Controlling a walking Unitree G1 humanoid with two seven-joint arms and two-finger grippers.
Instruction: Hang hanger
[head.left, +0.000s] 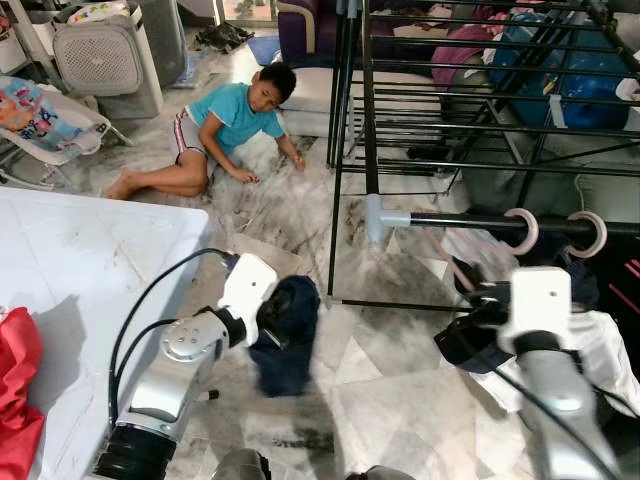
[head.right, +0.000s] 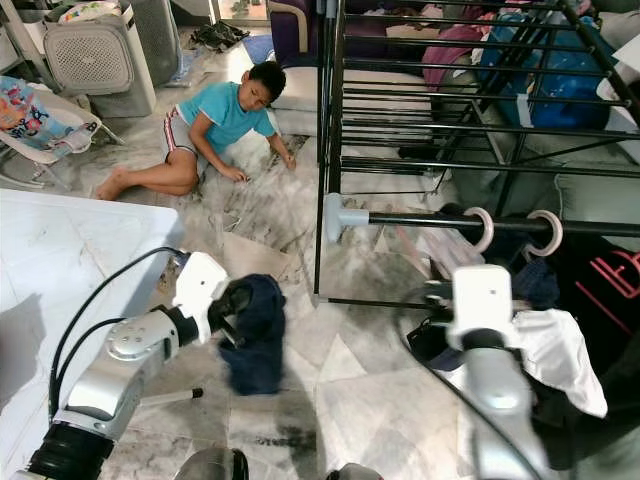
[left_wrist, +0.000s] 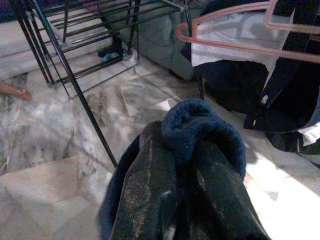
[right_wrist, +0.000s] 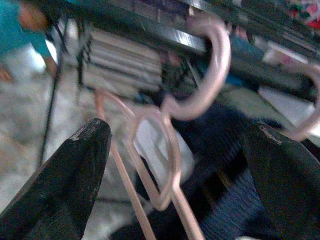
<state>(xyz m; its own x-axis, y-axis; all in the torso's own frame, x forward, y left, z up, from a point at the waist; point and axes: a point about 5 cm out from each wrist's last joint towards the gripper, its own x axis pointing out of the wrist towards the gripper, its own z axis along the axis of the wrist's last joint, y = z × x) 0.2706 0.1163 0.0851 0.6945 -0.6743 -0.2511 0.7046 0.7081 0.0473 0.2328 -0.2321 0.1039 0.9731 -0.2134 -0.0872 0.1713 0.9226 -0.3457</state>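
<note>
So the pink hanger (right_wrist: 170, 150) is already hooked over the black rail (head.left: 520, 222) of the drying rack, and it sits right in front of the right claw (right_wrist: 175, 165), between its two black fingers, which are spread wide with nothing gripped. The rail runs sideways across the robot's front; the hanger's hook curls over it from above and its neck drops straight down toward the claw. A second pink hook (head.left: 590, 232) sits just beside the first one on the same rail. The right arm is clearly the nearer one.

The left claw (left_wrist: 185, 190) is off to the robot's left, low over the marble floor (head.left: 400, 400), clamped on a dark blue fleecy garment (head.left: 287, 335) that dangles from it.

Dark and white clothes (head.left: 600, 345) hang under the rail and crowd the space around the right claw. A person in a teal shirt (head.left: 232, 115) lies on the floor well beyond the rack, and a white table (head.left: 90, 260) with something red (head.left: 18, 390) on it is on the left.
</note>
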